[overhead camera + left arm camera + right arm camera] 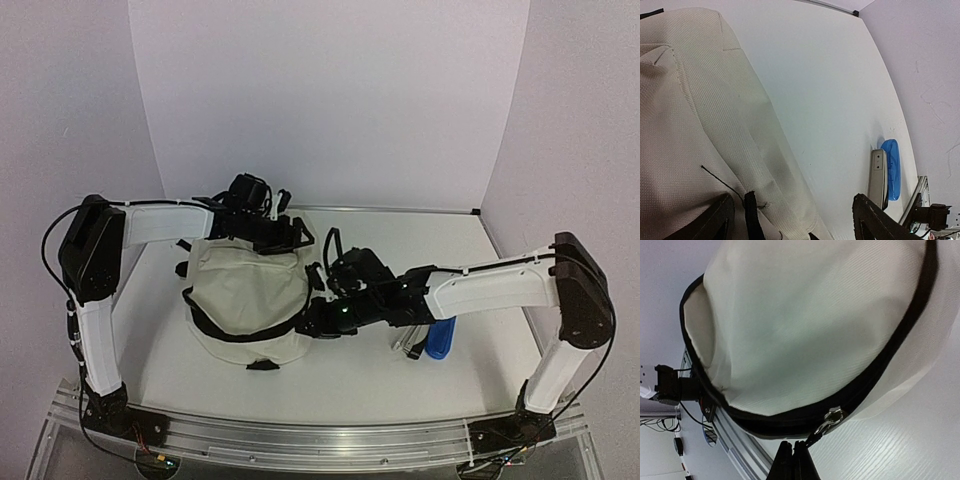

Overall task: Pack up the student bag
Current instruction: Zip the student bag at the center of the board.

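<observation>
right gripper (792, 452) pinches the zip pull (827, 422) on the bag (805, 325), left gripper (790, 207) spread; zipping seems underway, a blue case (441, 337) lies outside

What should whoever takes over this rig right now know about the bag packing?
Left pincer: open, empty, over the far end of the student bag.
Right pincer: shut on the zipper pull at the bag's right side.
Blue object and grey object lie on the table right of the bag, unpacked.
Bag's contents not visible.
Left to do: put both inside and zip shut.
</observation>
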{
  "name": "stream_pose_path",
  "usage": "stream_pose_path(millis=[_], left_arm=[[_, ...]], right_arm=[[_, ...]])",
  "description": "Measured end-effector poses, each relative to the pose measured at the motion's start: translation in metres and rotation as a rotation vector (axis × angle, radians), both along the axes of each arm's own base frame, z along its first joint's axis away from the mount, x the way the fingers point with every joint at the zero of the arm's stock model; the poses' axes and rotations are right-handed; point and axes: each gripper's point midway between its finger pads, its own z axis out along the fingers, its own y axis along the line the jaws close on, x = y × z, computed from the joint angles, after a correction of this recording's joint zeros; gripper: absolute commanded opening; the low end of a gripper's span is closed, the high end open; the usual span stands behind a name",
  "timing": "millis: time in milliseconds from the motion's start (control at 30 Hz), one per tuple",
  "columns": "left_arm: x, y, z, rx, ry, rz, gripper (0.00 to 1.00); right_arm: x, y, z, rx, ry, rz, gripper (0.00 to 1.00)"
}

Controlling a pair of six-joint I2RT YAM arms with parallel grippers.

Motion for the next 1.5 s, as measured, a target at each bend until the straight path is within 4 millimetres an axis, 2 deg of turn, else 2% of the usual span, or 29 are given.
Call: stream_pose_path(millis=[100,200,400,567,667,733,767,900,1067,1267,1500], left_arm=[[0.001,0.000,0.000,-0.004,-0.002,0.007,0.82],[0.002,0.001,0.000,-0.003,-0.003,0.011,0.83],[-0.001,0.002,0.005,-0.003,-0.022,0.000,0.87],[-0.018,0.019,0.024,0.046,-0.076,-0.031,0.90],[-0.036,0.031,0.039,0.102,-0.140,-0.084,0.82],[-0.047,0.033,0.045,0.136,-0.180,-0.134,0.67],[-0.052,0.032,0.045,0.155,-0.200,-0.166,0.63],[-0.071,0.025,0.033,0.200,-0.193,-0.263,0.61],[-0.091,0.005,0.010,0.168,-0.083,-0.337,0.61],[-0.100,-0.006,-0.009,0.083,0.148,-0.244,0.64],[-0.101,-0.016,-0.013,-0.016,0.316,-0.147,0.60]], right_arm=[[-0.019,0.009,0.001,0.007,0.003,0.047,0.00],[-0.024,0.012,0.002,0.010,0.001,0.049,0.00],[-0.014,0.009,0.003,0.007,-0.001,-0.018,0.00],[-0.003,0.003,0.003,0.009,-0.001,-0.064,0.00],[0.004,-0.004,-0.001,-0.001,0.004,-0.089,0.00],[0.007,-0.008,-0.004,-0.007,0.010,-0.102,0.00],[0.008,-0.009,-0.005,-0.009,0.013,-0.105,0.00],[0.010,-0.012,-0.008,-0.013,0.021,-0.116,0.00],[0.009,-0.011,-0.008,-0.010,0.027,-0.121,0.00],[0.008,-0.014,-0.010,-0.011,0.036,-0.129,0.00],[0.008,-0.014,-0.010,-0.010,0.039,-0.131,0.00]])
